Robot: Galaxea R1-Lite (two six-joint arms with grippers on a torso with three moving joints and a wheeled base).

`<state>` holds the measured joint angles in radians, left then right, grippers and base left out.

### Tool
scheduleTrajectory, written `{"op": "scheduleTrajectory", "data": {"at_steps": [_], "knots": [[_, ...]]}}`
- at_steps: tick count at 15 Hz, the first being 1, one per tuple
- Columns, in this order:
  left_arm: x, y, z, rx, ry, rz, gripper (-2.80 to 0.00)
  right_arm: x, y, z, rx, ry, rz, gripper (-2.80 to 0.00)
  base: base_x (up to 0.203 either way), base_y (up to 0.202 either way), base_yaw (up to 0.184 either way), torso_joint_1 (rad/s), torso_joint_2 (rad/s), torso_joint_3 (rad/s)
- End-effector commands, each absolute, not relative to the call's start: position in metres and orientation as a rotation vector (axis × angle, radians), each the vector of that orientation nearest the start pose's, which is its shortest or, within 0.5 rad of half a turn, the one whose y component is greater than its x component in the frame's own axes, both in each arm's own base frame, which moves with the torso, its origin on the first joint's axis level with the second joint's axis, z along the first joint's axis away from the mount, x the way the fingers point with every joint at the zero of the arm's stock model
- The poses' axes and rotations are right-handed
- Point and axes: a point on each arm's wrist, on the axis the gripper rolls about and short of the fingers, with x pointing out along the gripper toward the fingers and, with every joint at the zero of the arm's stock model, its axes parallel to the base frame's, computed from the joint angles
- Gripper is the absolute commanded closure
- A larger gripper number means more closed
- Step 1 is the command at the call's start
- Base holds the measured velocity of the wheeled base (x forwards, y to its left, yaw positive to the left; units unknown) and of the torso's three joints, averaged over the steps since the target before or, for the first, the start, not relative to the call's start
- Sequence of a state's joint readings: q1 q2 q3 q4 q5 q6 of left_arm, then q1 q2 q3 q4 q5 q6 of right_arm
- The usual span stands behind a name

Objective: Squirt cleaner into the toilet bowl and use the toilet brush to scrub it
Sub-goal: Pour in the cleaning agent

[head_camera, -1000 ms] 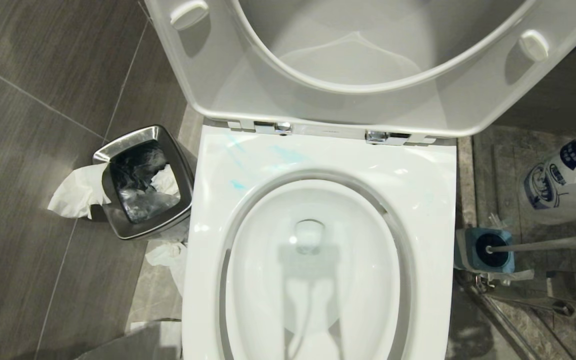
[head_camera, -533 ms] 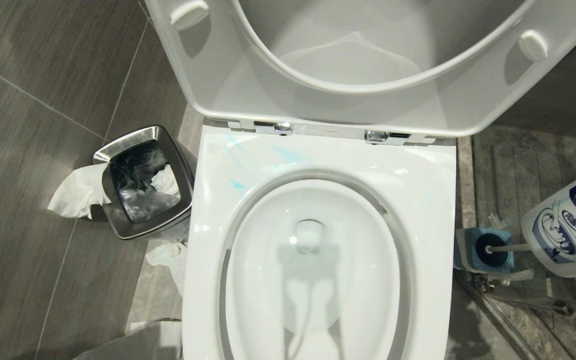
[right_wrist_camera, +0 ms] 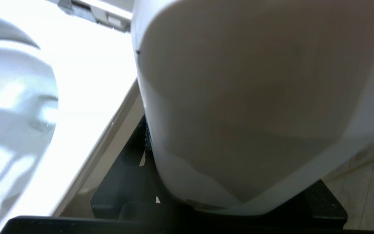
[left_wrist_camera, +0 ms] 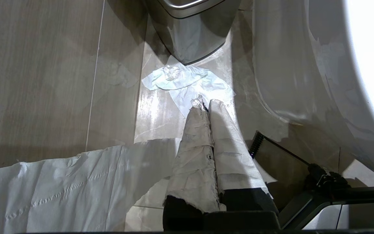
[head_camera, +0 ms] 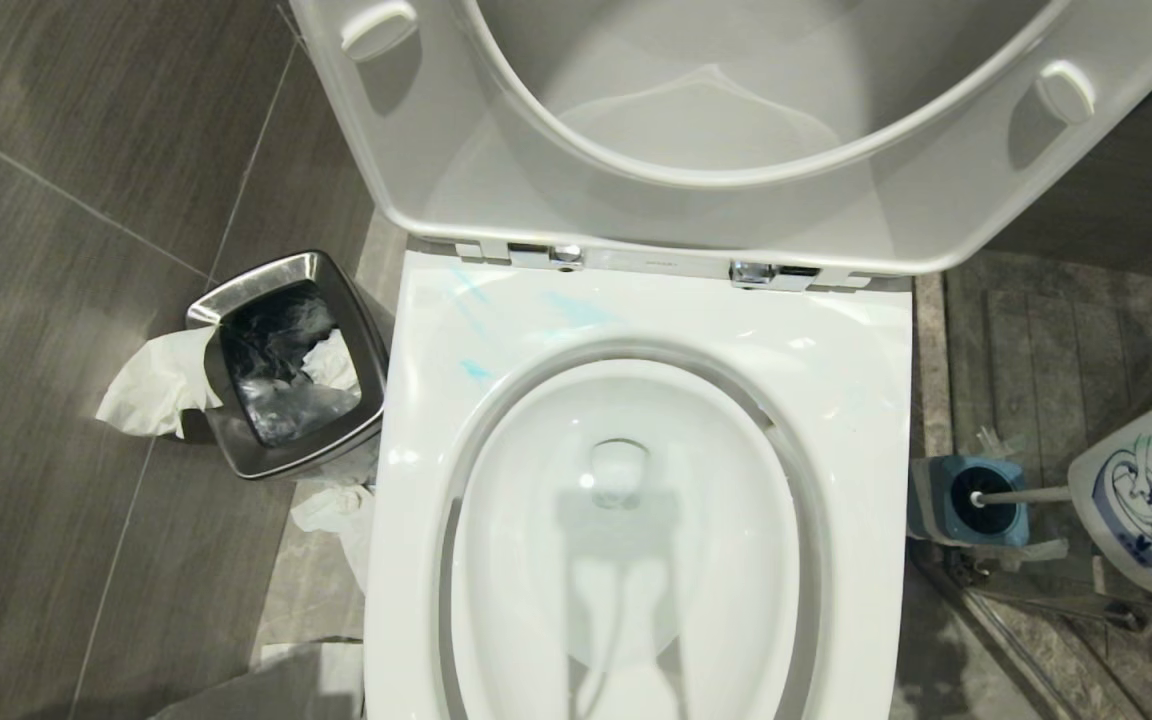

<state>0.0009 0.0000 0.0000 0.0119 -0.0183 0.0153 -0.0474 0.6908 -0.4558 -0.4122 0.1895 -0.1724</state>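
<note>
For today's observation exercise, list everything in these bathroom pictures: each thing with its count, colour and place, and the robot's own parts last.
toilet bowl: one, white, centre, seat and lid raised.
cleaner: faint turquoise streaks, rim's back left.
waste bin: one, steel-rimmed, left of the toilet.
tissue: white crumpled pieces, around the bin.
toilet brush: one, grey handle, in its holder.
brush holder: one, blue, right of the toilet.
cleaner bottle: one, white with blue label, far right.
left gripper: wrapped pale, jaws shut, low near floor.
right gripper: black, jaws around the bottle.

cleaner bottle (head_camera: 1151,490) lower – now beside brush holder (head_camera: 966,500)
</note>
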Motion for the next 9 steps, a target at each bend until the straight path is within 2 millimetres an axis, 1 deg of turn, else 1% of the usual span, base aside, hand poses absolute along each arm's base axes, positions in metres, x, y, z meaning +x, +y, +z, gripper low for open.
{"op": "scheduleTrajectory", "data": {"at_steps": [1, 3, 6, 9], "knots": [[-0.0226, -0.0004, 0.0738, 0.018, 0.015, -0.017, 0.00, 0.0427, 0.0022, 0.2384, -0.194, -0.181, 0.127, 0.00, 0.000, 0.000, 0.000, 0.000, 0.00, 0.000], [-0.0226, -0.0004, 0.0738, 0.020, 0.016, -0.018, 0.00, 0.0403, 0.0023, 0.2350, -0.192, -0.158, 0.129, 0.00, 0.000, 0.000, 0.000, 0.000, 0.00, 0.000], [-0.0227, -0.0004, 0.0737, 0.020, 0.015, -0.017, 0.00, 0.0418, 0.0023, 0.2338, -0.191, -0.148, 0.130, 0.00, 0.000, 0.000, 0.000, 0.000, 0.00, 0.000], [-0.0226, -0.0004, 0.0737, 0.020, 0.016, -0.018, 0.00, 0.0462, 0.0021, 0.2329, -0.188, -0.129, 0.132, 0.00, 0.000, 0.000, 0.000, 0.004, 0.00, 0.137]]}}
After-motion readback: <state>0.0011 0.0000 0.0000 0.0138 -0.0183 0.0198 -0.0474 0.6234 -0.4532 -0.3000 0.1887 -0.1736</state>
